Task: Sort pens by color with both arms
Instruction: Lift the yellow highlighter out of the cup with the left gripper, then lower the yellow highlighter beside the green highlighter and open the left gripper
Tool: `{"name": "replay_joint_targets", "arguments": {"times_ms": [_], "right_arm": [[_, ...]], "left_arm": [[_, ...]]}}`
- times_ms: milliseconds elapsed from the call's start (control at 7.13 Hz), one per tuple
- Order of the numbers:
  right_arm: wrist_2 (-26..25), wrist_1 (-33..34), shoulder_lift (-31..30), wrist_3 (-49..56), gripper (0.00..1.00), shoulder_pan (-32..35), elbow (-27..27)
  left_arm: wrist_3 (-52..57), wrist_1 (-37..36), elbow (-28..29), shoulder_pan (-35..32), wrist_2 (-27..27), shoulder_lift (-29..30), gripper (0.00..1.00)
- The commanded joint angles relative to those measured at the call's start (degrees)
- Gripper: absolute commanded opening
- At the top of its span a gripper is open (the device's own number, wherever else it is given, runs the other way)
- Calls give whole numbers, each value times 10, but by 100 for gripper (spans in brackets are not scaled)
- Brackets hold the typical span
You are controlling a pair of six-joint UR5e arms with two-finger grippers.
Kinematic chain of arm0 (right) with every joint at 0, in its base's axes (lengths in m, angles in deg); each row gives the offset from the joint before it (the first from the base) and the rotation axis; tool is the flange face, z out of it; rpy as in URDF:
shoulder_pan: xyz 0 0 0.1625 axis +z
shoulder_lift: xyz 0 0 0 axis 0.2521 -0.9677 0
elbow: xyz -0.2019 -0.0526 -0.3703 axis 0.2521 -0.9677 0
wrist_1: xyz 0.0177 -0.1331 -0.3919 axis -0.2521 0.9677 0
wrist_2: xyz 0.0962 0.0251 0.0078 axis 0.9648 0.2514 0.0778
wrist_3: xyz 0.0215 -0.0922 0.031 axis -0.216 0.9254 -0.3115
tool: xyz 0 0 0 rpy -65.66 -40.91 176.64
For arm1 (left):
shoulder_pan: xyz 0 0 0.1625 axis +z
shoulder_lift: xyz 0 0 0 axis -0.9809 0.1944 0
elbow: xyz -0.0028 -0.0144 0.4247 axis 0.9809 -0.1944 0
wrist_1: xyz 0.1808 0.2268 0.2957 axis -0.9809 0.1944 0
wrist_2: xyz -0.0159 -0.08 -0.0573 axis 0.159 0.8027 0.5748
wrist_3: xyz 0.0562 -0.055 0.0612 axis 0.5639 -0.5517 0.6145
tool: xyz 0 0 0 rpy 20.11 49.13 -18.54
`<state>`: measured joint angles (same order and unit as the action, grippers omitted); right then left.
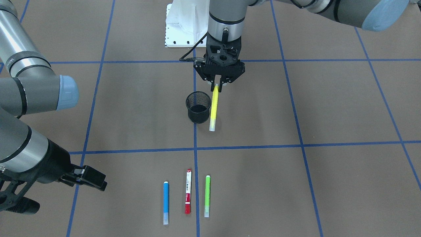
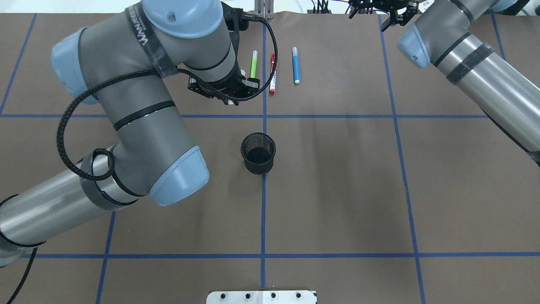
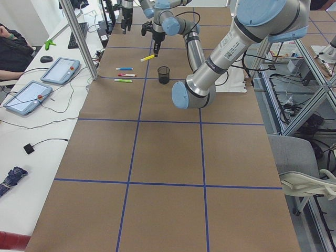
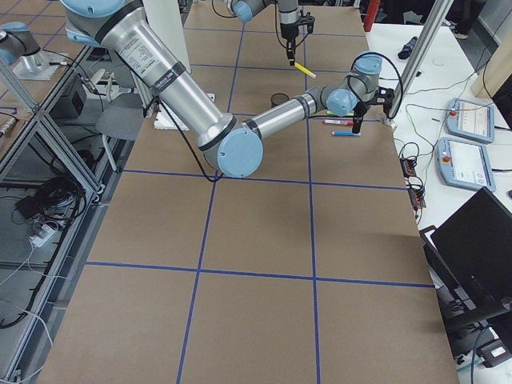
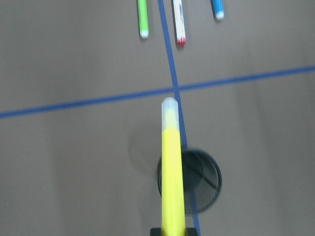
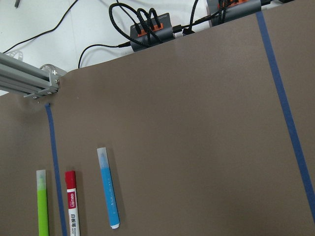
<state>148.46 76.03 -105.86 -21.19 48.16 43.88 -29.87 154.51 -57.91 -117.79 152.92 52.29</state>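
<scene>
The left gripper (image 1: 219, 85) is clamped on one end of a yellow pen (image 1: 214, 107), which hangs tilted just beside a black mesh cup (image 1: 198, 107). The right gripper (image 1: 85, 182) hovers spread and empty near a blue pen (image 1: 166, 201), a red pen (image 1: 188, 191) and a green pen (image 1: 207, 196) lying side by side. Light, stiff and smooth, the pens would likely swivel if pinched at an end; mid-barrel looks the surer hold.

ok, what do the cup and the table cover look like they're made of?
Cup: black wire mesh, probably metal, matte finish; you can see through the open weave near the rim. Table cover: brown sheet, paper-like and matte, with no glare. The blue grid lines look like stuck-on tape.
</scene>
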Motion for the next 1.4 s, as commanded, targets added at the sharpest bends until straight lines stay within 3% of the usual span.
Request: {"name": "replay_joint_targets", "arguments": {"times_ms": [0, 281, 561, 1263], "right_arm": [[-3, 0, -4, 1, 100, -1, 0], [-2, 1, -12, 6, 100, -1, 0], [-3, -1, -18, 8, 100, -1, 1], [-6, -2, -17, 11, 100, -1, 0]], "left_arm": [[-67, 148, 76, 1, -122, -23, 0], [-101, 332, 223, 4, -192, -7, 0], [-100, 442, 349, 4, -222, 21, 0], [-96, 463, 428, 5, -215, 40, 0]]}}
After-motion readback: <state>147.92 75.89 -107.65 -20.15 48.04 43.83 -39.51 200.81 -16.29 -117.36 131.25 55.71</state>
